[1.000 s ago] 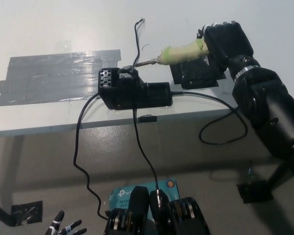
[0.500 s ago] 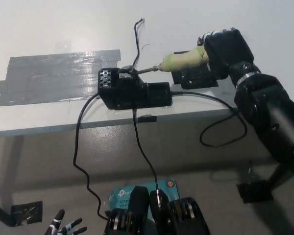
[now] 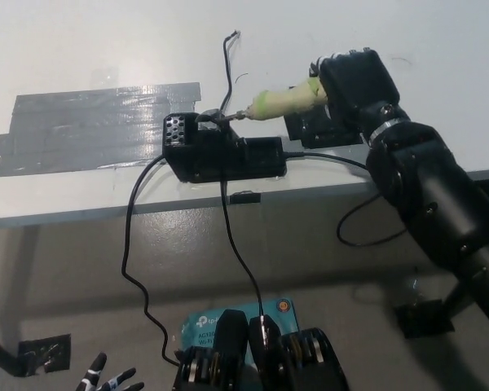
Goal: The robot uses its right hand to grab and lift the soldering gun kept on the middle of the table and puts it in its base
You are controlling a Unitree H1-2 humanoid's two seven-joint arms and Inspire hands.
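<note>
The soldering gun (image 3: 282,100) has a pale yellow-green handle and a thin metal tip. My black right hand (image 3: 352,80) is shut on the handle's rear end, holding it nearly level above the table. The tip points left and reaches the holder opening on top of the black base (image 3: 220,153), which sits at the table's front edge. Whether the tip is inside the opening I cannot tell. My white left hand (image 3: 106,380) rests low at the bottom left, far below the table, fingers spread.
A broad patch of grey tape (image 3: 94,126) covers the white table (image 3: 106,49) left of the base. A black tape patch (image 3: 326,130) lies under my right hand. Black cables (image 3: 130,244) run from the base over the table edge toward the floor.
My right hand has carried the soldering gun leftward and slightly down, bringing its tip from just beside the holder at the base's top onto it.
</note>
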